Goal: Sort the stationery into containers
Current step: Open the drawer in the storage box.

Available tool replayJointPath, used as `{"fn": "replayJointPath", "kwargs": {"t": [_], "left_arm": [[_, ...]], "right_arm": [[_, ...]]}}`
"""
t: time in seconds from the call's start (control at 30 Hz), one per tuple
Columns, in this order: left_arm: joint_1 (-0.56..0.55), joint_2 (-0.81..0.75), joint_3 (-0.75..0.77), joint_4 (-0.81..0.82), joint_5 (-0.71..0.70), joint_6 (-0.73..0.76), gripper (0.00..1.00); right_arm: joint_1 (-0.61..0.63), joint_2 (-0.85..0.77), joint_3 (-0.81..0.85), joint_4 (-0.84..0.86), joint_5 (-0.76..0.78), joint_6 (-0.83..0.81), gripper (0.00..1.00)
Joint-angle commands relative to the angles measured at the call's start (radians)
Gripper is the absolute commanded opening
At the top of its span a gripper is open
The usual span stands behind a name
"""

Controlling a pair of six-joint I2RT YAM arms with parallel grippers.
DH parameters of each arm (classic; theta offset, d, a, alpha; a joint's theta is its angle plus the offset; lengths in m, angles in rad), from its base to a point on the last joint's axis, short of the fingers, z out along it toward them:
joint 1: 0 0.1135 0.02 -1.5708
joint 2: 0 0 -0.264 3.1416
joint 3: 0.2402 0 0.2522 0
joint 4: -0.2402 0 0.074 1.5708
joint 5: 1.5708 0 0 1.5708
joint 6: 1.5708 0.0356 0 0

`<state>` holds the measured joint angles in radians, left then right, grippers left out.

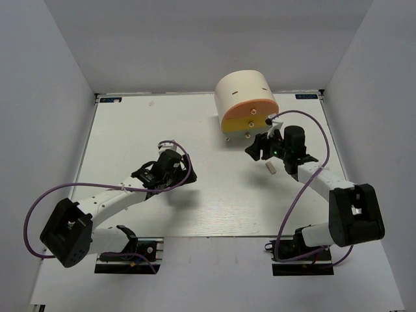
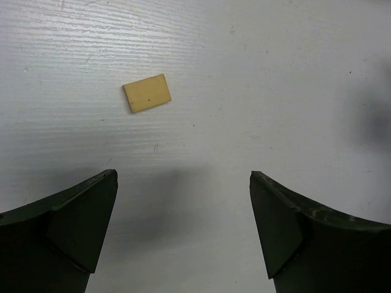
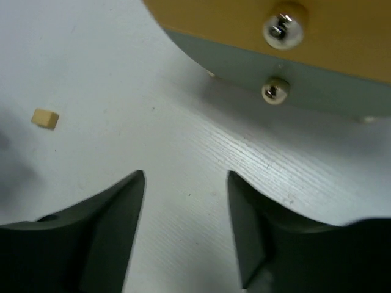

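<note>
The left jaws stand wide over the wood-grained bench (image 2: 275, 73), a flat tan rectangular eraser (image 2: 146, 93) ahead-left. The right jaws, part-open and empty, face the yellow drawer (image 3: 214, 24) and its shiny knob (image 3: 284, 27); the same eraser (image 3: 45, 118) lies left.

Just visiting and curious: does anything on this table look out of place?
Only one stray: a tan eraser lies loose on the table ahead of the left gripper and beside the right gripper, outside the drawers.

A tan eraser (image 2: 146, 93) lies flat near the orange-and-yellow-fronted cream drum (image 1: 242, 91).
</note>
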<state>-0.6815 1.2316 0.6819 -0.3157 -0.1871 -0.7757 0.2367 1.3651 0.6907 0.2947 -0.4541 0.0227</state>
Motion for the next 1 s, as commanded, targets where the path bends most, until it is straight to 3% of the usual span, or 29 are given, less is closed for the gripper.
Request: {"fn": "replayJointPath", "kwargs": {"t": [0.0,0.1,0.27,0.33,0.57,0.97], "left_arm": [[0.003,-0.009,0.021,-0.02,0.003,-0.005,0.99],[0.003,-0.018,0.03,-0.045,0.003,-0.005,0.99],[0.003,-0.047,0.03,-0.079,-0.006,-0.017,0.99],[0.003,-0.047,0.03,-0.079,-0.015,-0.028,0.99],[0.003,-0.035,0.05,-0.099,-0.015,-0.028,0.99],[0.003,-0.004,0.079,-0.117,-0.015,-0.028,0.99]], "right_arm": [[-0.023,0.051,-0.01,0.07,0.077,0.238,0.57],[-0.04,0.147,0.013,0.104,0.068,0.408,0.47],[-0.056,0.256,0.073,0.173,0.049,0.551,0.47],[-0.062,0.281,0.099,0.176,0.043,0.589,0.52],[-0.086,0.367,0.124,0.284,0.035,0.763,0.59],[-0.094,0.456,0.185,0.343,0.071,0.844,0.6]]}}
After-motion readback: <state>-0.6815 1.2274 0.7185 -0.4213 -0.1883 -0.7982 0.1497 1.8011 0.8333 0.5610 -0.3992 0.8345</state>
